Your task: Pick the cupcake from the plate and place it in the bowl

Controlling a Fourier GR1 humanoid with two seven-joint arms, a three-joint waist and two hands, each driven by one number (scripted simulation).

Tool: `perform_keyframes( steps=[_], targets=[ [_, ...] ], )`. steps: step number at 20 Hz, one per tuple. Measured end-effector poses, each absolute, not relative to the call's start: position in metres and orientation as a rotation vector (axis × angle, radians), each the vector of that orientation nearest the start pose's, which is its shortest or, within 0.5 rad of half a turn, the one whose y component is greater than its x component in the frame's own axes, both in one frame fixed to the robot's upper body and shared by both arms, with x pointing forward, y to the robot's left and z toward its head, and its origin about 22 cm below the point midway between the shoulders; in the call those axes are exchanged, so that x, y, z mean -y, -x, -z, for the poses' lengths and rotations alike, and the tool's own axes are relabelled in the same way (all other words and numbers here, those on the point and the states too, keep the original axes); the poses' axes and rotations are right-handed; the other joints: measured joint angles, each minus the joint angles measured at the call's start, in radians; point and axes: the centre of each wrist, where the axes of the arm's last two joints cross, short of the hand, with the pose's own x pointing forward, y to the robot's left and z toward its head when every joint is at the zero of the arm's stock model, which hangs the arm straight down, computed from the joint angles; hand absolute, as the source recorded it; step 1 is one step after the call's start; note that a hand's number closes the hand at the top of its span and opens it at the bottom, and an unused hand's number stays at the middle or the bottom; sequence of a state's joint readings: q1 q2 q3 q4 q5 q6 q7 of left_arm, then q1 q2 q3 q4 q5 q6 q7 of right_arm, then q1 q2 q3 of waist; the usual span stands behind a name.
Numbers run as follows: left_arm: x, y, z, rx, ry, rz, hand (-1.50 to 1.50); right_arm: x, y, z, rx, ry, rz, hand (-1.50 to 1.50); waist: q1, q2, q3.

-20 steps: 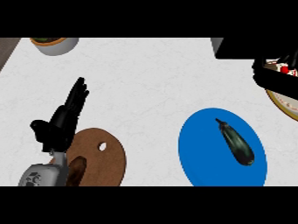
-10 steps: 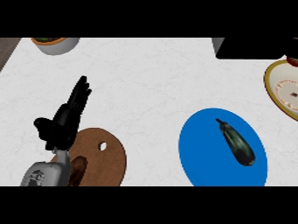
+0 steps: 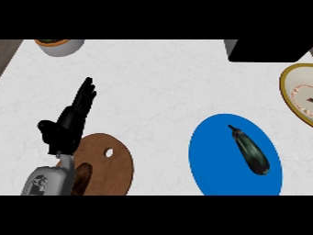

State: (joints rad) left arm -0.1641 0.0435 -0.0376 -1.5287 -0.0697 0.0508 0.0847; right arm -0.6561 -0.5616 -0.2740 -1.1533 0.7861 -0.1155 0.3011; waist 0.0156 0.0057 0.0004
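**Left hand (image 3: 69, 123) idle beside the board; cupcake out of sight**

Left hand rests at the view's left with its fingers straight and apart, holding nothing. It looks parked clear of the work. Its grey forearm crosses the edge of a round wooden board (image 3: 111, 167).

Beyond the hand, at the counter's far left corner, a grey plant pot is cut by the frame. This is probably not the drop-off, well apart from everything on the right.

Right of the board, a blue plate (image 3: 213, 170) carries a dark eggplant (image 3: 249, 149), a bystander to the task. A black box (image 3: 267, 50) stands beyond it.

At the right edge, the yellow-rimmed plate (image 3: 309, 95) shows a bare white centre with no cupcake on it. A dark reddish sliver sits at the top right corner, but I cannot tell what it is. The right hand is not in view, so the cupcake's whereabouts cannot be confirmed.
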Motion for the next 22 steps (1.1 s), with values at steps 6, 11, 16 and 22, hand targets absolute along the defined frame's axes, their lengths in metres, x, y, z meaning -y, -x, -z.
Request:
perform_keyframes(
  steps=[6,11,16,22],
  targets=[
    [-0.213,-0.277,-0.027,1.6,-0.043,0.123,0.0,0.417,-0.377,-0.153,1.292,1.369,-0.355,1.5,0.005,0.002,0.001],
    [-0.21,-0.276,-0.033,1.611,-0.044,0.13,0.0,0.452,-0.369,-0.12,1.227,1.354,-0.358,1.5,0.012,0.004,0.001],
    [-0.205,-0.276,-0.031,1.61,-0.039,0.13,0.0,0.471,-0.358,-0.095,1.188,1.201,-0.309,-1.5,0.016,0.007,0.003],
    [-0.206,-0.279,-0.036,1.606,-0.037,0.13,0.0,0.487,-0.345,-0.081,1.274,1.02,-0.298,-1.5,0.015,0.008,0.003]
  ],
)
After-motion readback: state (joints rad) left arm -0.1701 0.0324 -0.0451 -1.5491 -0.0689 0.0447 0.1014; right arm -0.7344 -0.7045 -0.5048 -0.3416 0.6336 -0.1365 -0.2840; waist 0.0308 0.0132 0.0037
